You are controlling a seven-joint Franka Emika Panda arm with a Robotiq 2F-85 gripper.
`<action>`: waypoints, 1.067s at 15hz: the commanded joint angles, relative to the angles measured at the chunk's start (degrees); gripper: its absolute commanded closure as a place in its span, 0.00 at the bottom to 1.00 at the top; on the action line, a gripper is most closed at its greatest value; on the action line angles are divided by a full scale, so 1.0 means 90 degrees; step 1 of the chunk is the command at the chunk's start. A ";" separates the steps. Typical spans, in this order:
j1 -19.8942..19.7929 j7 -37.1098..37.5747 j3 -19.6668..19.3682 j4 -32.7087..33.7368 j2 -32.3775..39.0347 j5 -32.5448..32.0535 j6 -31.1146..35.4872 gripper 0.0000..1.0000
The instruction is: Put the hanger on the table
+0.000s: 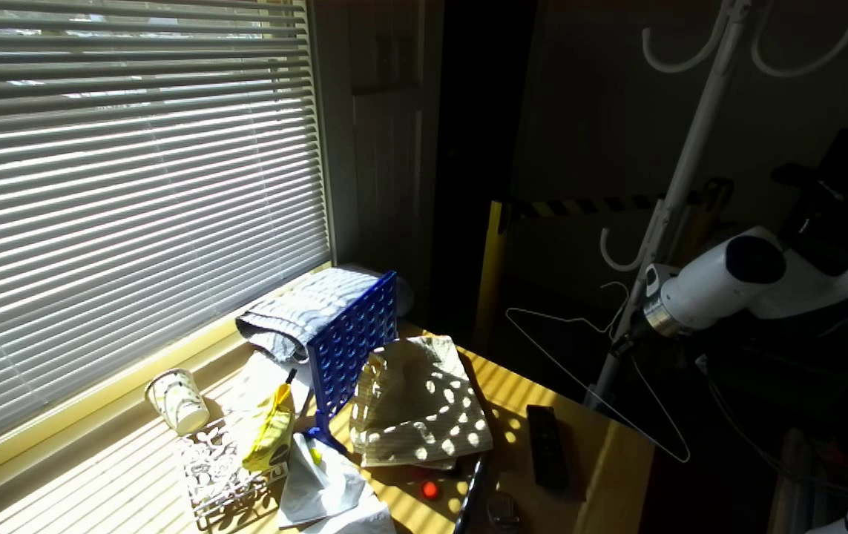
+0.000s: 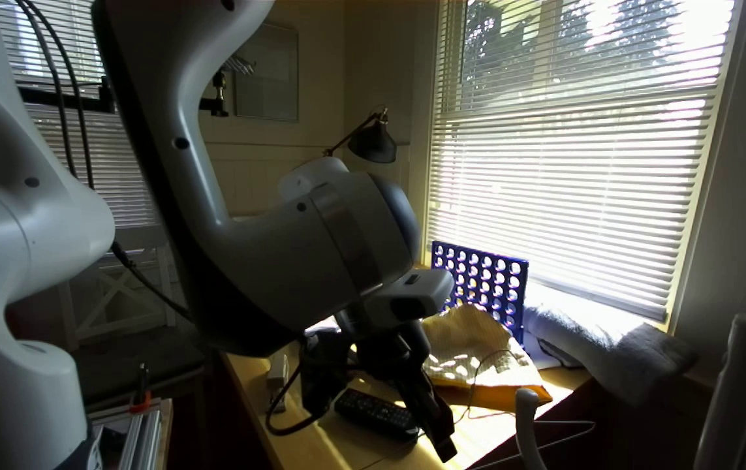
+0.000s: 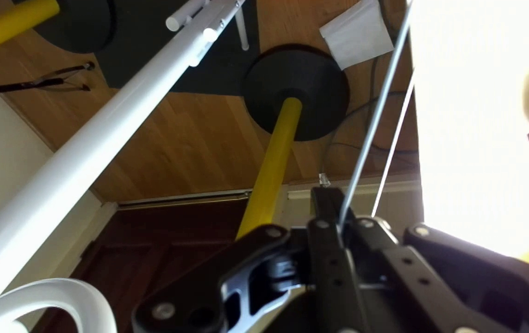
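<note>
Striped sunlight through blinds (image 1: 134, 193) across the table (image 1: 609, 467), deep gloom beyond, white glare in the wrist view.

Sunlight falls in stripes across the table (image 1: 613, 475), its yellow-tan wooden top ending in a squared corner. A black remote (image 1: 547, 447) lies flat on it near the edge, and just beside that I see a folded pale cloth (image 1: 431, 400), dappled with light. A blue grid panel (image 1: 353, 345) stands upright next to the cloth. A small red disc (image 1: 429, 489) lies near it too; farther from the corner are a crumpled white sheet (image 1: 329, 486), paper or plastic I can't tell, and a wire basket (image 1: 232, 498).
</note>
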 commanded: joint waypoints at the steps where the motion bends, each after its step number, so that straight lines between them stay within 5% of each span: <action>1: 0.0134 -0.0195 0.0259 -0.0003 0.0104 0.0155 0.0284 0.99; 9: 0.0712 -0.0524 0.1064 -0.0014 0.0421 0.0816 0.0635 0.99; 16: 0.1292 -0.1336 0.1717 -0.0011 0.0502 0.2241 0.0605 0.99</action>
